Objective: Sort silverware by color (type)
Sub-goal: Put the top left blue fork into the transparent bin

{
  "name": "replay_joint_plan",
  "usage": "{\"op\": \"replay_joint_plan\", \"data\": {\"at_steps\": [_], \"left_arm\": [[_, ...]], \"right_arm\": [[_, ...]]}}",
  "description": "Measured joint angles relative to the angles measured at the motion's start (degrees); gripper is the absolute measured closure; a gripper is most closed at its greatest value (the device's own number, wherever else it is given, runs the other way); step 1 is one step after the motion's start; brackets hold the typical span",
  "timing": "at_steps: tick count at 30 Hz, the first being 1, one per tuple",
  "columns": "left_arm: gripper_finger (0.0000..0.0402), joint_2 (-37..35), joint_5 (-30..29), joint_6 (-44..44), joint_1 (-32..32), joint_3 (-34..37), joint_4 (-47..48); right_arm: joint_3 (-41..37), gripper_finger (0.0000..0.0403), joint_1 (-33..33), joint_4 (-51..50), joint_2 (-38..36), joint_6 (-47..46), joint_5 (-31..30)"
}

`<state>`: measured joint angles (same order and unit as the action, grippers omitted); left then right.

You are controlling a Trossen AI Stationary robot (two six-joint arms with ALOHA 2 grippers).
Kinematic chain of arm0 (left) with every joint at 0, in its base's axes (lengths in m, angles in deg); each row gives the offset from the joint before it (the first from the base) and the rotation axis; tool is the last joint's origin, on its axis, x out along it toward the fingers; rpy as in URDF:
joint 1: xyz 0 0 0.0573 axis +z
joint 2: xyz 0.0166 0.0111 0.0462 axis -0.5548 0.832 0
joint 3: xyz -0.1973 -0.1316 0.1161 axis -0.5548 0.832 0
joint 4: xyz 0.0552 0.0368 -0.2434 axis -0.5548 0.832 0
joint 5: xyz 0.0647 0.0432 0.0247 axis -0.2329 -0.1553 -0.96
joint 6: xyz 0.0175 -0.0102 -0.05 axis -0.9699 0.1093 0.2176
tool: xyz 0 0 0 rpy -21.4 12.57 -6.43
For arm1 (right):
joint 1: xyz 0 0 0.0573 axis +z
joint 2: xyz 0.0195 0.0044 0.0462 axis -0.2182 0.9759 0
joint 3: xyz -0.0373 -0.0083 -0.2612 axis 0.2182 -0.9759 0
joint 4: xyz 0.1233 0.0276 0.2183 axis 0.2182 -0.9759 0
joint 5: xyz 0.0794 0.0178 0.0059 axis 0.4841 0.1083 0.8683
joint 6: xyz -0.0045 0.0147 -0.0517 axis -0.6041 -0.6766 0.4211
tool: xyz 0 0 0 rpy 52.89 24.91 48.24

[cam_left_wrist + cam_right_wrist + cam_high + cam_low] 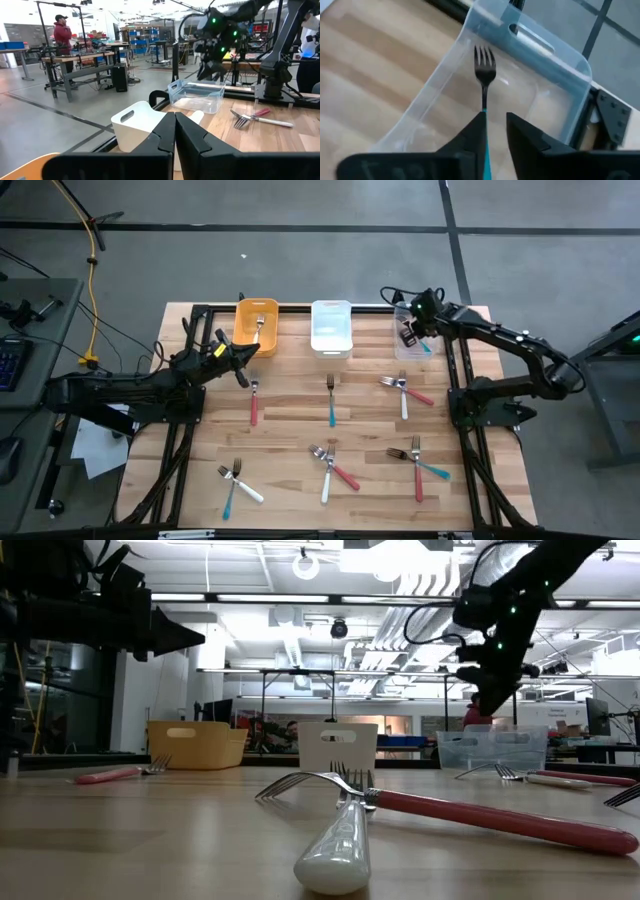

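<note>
The left hand hovers near the yellow bin, which has one fork lying in it. Its fingers are pressed together with nothing between them, so it waits, clenched and empty. Should this arm swing out while the other works, it could sweep the red-handled fork lying on the surface just below it.

Next along the back edge stands the white bin; whether anything lies in it I cannot tell. Forks with red, teal and white handles lie scattered in singles and crossed pairs across the middle and near side of the surface, unsorted.

At the far right the right hand hangs over the clear bin, with a teal-handled fork lying in the bin below its fingers. The fingers stand slightly apart and hold nothing.

The risk sits here. The fork's head lies close to the bin's wall. The bin looks light; a nudge from the hand on the way down could shove it off its place.
</note>
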<state>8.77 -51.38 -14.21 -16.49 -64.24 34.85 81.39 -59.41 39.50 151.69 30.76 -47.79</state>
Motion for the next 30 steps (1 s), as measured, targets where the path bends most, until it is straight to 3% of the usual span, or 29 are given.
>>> {"op": "replay_joint_plan", "data": {"at_steps": [4, 7, 11, 22, 26, 30], "left_arm": [[0.0401, 0.0, 0.0, 0.0, 0.0, 0.0, 0.1], [0.0401, 0.0, 0.0, 0.0, 0.0, 0.0, 0.1], [0.0401, 0.0, 0.0, 0.0, 0.0, 0.0, 0.1], [0.0401, 0.0, 0.0, 0.0, 0.0, 0.0, 0.1], [0.0401, 0.0, 0.0, 0.0, 0.0, 0.0, 0.1], [0.0401, 0.0, 0.0, 0.0, 0.0, 0.0, 0.1]], "right_arm": [[0.1, 0.0396, 1.3, -3.5, 0.1, -1.5, 2.6], [-3.0, 0.0391, 1.2, -3.6, 1.2, -2.4, 6.8], [-6.4, 0.0401, 0.3, -2.0, 2.4, -3.7, 4.4], [-9.3, 0.0402, -2.4, 1.9, 3.6, -3.8, 5.2], [-8.1, 0.0389, -2.3, 2.1, 3.8, -3.8, 4.5], [-6.4, 0.0348, -2.2, 2.9, 3.8, -4.1, 4.4]]}}
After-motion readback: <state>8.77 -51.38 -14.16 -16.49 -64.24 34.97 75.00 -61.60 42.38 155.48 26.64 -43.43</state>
